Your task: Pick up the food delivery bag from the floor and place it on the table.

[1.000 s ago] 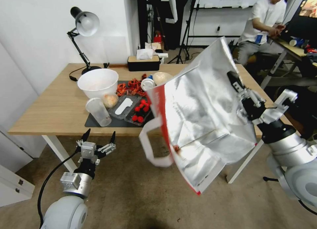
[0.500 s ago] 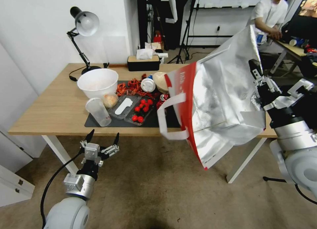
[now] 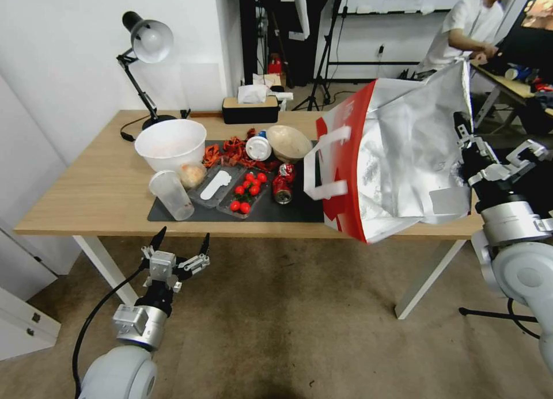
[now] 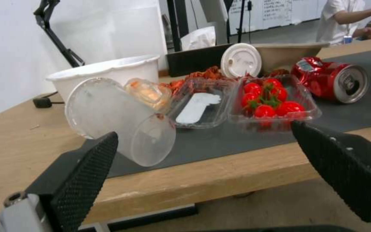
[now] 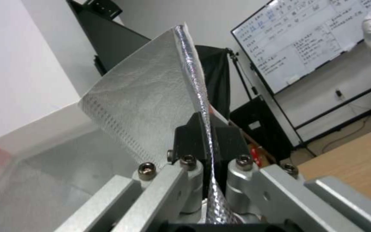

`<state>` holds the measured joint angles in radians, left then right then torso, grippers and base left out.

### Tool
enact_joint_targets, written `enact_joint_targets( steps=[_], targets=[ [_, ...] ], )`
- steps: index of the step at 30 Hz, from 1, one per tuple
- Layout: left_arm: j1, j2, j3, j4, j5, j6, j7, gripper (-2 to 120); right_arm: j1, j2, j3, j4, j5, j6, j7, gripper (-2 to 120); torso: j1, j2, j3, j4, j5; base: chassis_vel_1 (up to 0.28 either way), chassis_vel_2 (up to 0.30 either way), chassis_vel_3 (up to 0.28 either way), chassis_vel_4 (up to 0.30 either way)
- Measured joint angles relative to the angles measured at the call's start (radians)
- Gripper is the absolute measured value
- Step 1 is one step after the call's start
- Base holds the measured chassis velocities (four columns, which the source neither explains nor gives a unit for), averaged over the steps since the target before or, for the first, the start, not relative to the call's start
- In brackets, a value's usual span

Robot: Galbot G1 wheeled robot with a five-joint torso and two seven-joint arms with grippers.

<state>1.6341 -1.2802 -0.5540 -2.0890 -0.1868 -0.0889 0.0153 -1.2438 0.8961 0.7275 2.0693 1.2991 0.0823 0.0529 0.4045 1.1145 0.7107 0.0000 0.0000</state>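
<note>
Food delivery bag [image 3: 397, 157]: hung at frame right over the table [image 3: 86, 197] near edge, base overhanging the floor [image 3: 288, 330]. Right gripper [image 5: 204, 138] was clamped on the foil rim; left gripper [image 3: 178, 246], fingers spread and empty, waited lower left below the table edge. Risk: thin foil could slip or tear under the bag's weight; a swinging bag could knock the can [image 3: 281, 190] beside it.

A black desk lamp [image 3: 144, 48] stands at the far left, beside a black tissue box [image 3: 250, 109]. Nearer sit a large white bowl [image 3: 170, 144], a tipped clear plastic cup [image 3: 171, 194], a clear tray of cherry tomatoes [image 3: 246, 193], a crushed red can [image 3: 281, 183], a white round lid [image 3: 257, 148] and a beige bowl [image 3: 288, 143].
</note>
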Motion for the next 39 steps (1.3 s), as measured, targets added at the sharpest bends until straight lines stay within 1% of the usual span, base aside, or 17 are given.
enact_joint_targets(
  steps=[5, 6, 8, 9, 10, 11, 13, 15, 16, 19, 21, 24, 25, 28, 29, 32, 39],
  targets=[
    [-0.003, 0.001, 0.003, 0.004, 0.000, 0.002, 0.001, 100, 0.016, -0.006, -0.001, -0.031, -0.009, -0.012, -0.009, 0, 0.000, 0.000, 0.000, -0.0001, 0.0000, 0.000, 0.000, 0.000, 0.000],
    [-0.003, 0.001, 0.004, 0.004, 0.001, 0.002, 0.001, 100, 0.020, -0.008, -0.002, -0.040, -0.013, -0.017, -0.015, 2, 0.000, 0.000, 0.000, -0.0001, 0.0000, 0.000, 0.000, 0.000, 0.000],
    [-0.003, 0.001, 0.005, 0.006, 0.002, 0.002, 0.002, 100, 0.032, -0.010, -0.007, -0.054, -0.020, -0.022, -0.017, 12, 0.000, 0.000, 0.000, -0.0001, 0.0000, 0.000, 0.000, 0.000, 0.000],
    [-0.003, 0.001, 0.005, 0.006, 0.002, 0.002, 0.002, 100, 0.032, -0.010, -0.007, -0.054, -0.020, -0.022, -0.017, 12, 0.000, 0.000, 0.000, -0.0001, 0.0000, 0.000, 0.000, 0.000, 0.000],
    [-0.003, 0.001, 0.005, 0.006, 0.002, 0.002, 0.002, 100, 0.038, -0.010, -0.009, -0.060, -0.021, -0.023, -0.017, 15, 0.000, 0.000, 0.000, 0.0000, 0.0000, 0.000, 0.000, 0.000, 0.000],
    [-0.003, 0.001, 0.005, 0.006, 0.002, 0.002, 0.002, 100, 0.047, -0.011, -0.013, -0.070, -0.025, -0.024, -0.016, 22, 0.000, 0.000, 0.000, 0.0000, 0.0000, 0.000, 0.000, 0.000, 0.000],
    [-0.004, 0.001, 0.005, 0.006, 0.002, 0.002, 0.002, 100, 0.053, -0.011, -0.015, -0.076, -0.027, -0.024, -0.016, 25, 0.000, 0.000, 0.000, 0.0000, 0.0000, 0.000, 0.000, 0.000, 0.000],
    [-0.004, 0.002, 0.005, 0.007, 0.002, 0.002, 0.002, 100, 0.065, -0.014, -0.018, -0.090, -0.029, -0.025, -0.016, 35, 0.000, 0.000, 0.000, 0.0001, 0.0000, 0.000, 0.000, 0.000, 0.000],
    [-0.004, 0.002, 0.005, 0.007, 0.002, 0.002, 0.002, 100, 0.065, -0.014, -0.018, -0.090, -0.029, -0.025, -0.016, 35, 0.000, 0.000, 0.000, 0.0001, 0.0000, 0.000, 0.000, 0.000, 0.000],
    [-0.005, 0.001, 0.005, 0.012, 0.002, 0.001, 0.001, 100, 0.071, -0.016, -0.021, -0.106, -0.035, -0.028, -0.021, 52, 0.000, 0.000, 0.000, 0.0000, 0.0000, 0.000, 0.000, 0.000, 0.000],
    [-0.005, 0.000, 0.005, 0.013, 0.003, 0.000, 0.001, 100, 0.072, -0.016, -0.021, -0.108, -0.036, -0.028, -0.024, 55, 0.000, 0.000, 0.000, 0.0000, 0.0000, 0.000, 0.000, 0.000, 0.000],
    [-0.006, -0.001, 0.006, 0.013, 0.003, -0.001, -0.001, 100, 0.080, -0.021, -0.024, -0.120, -0.045, -0.028, -0.042, 70, 0.000, 0.000, 0.000, -0.0001, 0.0000, 0.000, 0.000, 0.000, 0.000],
    [-0.006, -0.001, 0.006, 0.013, 0.003, -0.001, -0.001, 100, 0.080, -0.021, -0.024, -0.120, -0.045, -0.028, -0.042, 70, 0.000, 0.000, 0.000, -0.0001, 0.0000, 0.000, 0.000, 0.000, 0.000],
    [-0.004, -0.002, 0.008, 0.013, 0.005, -0.001, -0.002, 100, 0.098, -0.036, -0.031, -0.142, -0.054, -0.022, -0.069, 84, 0.000, 0.000, 0.000, 0.0000, 0.0000, 0.000, 0.000, 0.000, 0.000],
    [-0.004, -0.002, 0.008, 0.013, 0.005, -0.001, -0.002, 100, 0.098, -0.036, -0.031, -0.142, -0.054, -0.022, -0.069, 84, 0.000, 0.000, 0.000, 0.0000, 0.0000, 0.000, 0.000, 0.000, 0.000],
    [0.000, -0.005, 0.010, 0.013, 0.010, -0.002, -0.004, 100, 0.106, -0.045, -0.033, -0.144, -0.054, -0.021, -0.077, 97, 0.000, 0.000, 0.000, 0.0000, -0.0001, 0.000, 0.000, 0.000, 0.000],
    [-0.002, -0.005, 0.009, 0.012, 0.011, -0.003, -0.007, 100, 0.098, -0.049, -0.032, -0.139, -0.056, -0.021, -0.087, 100, 0.000, 0.000, 0.000, 0.0000, 0.0001, 0.000, 0.000, 0.000, 0.000]
  ],
)
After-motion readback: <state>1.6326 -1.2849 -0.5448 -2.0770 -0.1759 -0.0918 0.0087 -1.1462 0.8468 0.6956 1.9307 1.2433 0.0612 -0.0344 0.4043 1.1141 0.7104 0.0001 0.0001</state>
